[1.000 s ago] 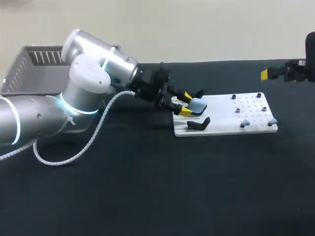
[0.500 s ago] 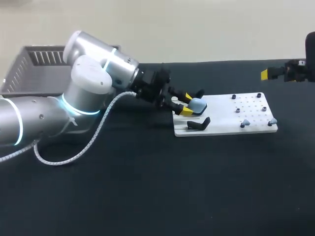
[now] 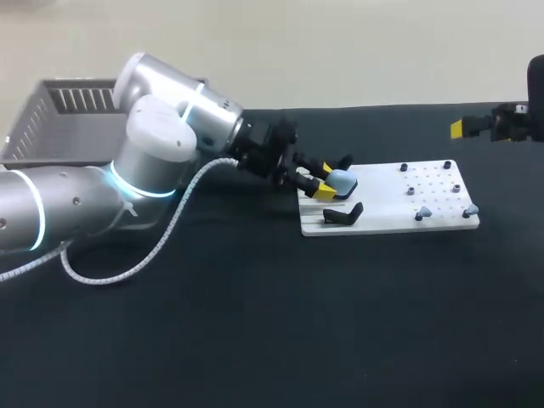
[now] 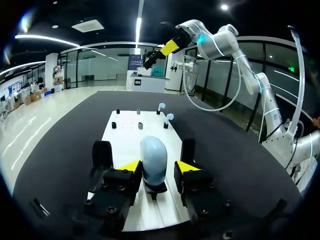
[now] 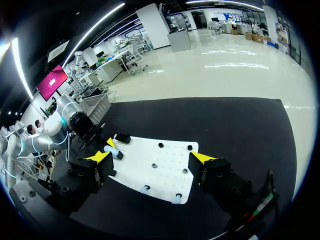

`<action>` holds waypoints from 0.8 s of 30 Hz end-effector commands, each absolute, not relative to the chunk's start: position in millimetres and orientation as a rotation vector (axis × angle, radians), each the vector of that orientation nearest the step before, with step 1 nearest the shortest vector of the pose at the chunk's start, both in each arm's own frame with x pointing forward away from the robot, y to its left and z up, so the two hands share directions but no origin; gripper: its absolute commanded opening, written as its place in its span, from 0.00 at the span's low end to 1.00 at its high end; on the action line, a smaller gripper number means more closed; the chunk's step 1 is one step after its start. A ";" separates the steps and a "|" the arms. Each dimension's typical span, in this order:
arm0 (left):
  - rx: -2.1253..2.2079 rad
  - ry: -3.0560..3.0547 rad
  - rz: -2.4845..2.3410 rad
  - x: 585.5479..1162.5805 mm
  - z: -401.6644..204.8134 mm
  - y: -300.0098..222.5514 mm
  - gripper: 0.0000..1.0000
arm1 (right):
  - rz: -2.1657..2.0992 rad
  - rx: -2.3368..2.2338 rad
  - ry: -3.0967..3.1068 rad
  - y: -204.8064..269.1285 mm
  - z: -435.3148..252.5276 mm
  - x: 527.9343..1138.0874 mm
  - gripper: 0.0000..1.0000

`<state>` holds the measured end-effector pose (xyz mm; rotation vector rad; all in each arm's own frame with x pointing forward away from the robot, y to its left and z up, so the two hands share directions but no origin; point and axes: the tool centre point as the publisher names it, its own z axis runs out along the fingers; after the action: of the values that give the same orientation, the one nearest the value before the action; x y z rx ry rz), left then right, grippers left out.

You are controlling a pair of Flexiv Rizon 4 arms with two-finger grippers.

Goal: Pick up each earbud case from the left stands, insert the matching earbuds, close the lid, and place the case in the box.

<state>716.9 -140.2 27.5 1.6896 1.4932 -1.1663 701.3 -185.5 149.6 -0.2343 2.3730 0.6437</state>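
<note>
The case (image 3: 342, 180) (image 4: 154, 157), pale blue, is seen upright on the middle stand at the left end of the board (image 3: 382, 223) (image 4: 125, 135). It is bracketed by the left gripper (image 3: 325, 179) (image 4: 157, 166), whose yellow tips are set at either side of its lower half. The fingers are held apart. One tip is seen at the shell, while a thin gap is left at the other, so no clamp is made. Two empty black stands (image 3: 342, 215) (image 4: 102, 152) are seen outside the fingers, one toward the board's near edge and one toward its far edge.

Two pale blue earbuds (image 3: 422, 212) (image 4: 169, 117) are placed on pegs along the near edge at the board's right end, well apart from the case.

The right gripper (image 3: 480, 126) (image 5: 151, 157) is held in the air beyond the board's far right corner, with its fingers spread wide and nothing between them.

The box (image 3: 51, 127), a grey slatted basket, is found at the table's far left corner.
</note>
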 end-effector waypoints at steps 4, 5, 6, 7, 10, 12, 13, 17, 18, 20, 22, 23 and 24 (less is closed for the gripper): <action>1.701 1.487 -1.174 720.5 25.4 -143.4 0.36 | 0.645 -0.235 2.372 -185.9 149.6 701.1 1.00; 1.701 1.486 -1.174 720.5 25.2 -143.5 0.31 | 0.645 -0.235 2.372 -185.9 149.6 701.1 1.00; 1.701 1.485 -1.174 720.2 24.9 -143.6 0.27 | 0.645 -0.235 2.372 -185.9 149.6 701.1 1.00; 1.702 1.483 -1.173 719.9 24.8 -143.8 0.25 | 0.645 -0.235 2.372 -185.9 149.6 701.1 1.00; 1.703 1.479 -1.171 718.8 25.8 -143.1 0.00 | 0.645 -0.235 2.372 -185.9 149.6 701.1 1.00; 1.700 1.475 -1.161 718.2 27.9 -141.4 0.00 | 0.645 -0.235 2.372 -185.9 149.6 701.1 1.00; 1.699 1.474 -1.154 717.9 29.0 -140.3 0.00 | 0.645 -0.235 2.372 -185.9 149.6 701.1 1.00; 1.688 1.468 -1.127 716.3 35.8 -134.0 0.00 | 0.645 -0.235 2.372 -185.9 149.6 701.1 1.00; 1.680 1.461 -1.124 715.6 38.7 -132.2 0.00 | 0.645 -0.235 2.372 -185.9 149.6 701.1 1.00; 1.672 1.446 -1.111 713.7 46.0 -129.2 0.00 | 0.645 -0.235 2.372 -185.9 149.6 701.1 1.00; 1.651 1.421 -1.120 711.3 54.9 -126.1 0.00 | 0.645 -0.235 2.372 -185.9 149.6 701.1 1.00; 1.632 1.406 -1.133 709.9 59.5 -124.2 0.00 | 0.645 -0.235 2.372 -185.9 149.6 701.1 1.00; 1.609 1.390 -1.151 708.3 64.4 -122.1 0.00 | 0.645 -0.235 2.372 -185.9 149.6 701.1 1.00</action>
<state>723.1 -135.2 57.8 1.6608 1.4005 -1.1706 701.3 -185.5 149.6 -0.2343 2.3730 0.6437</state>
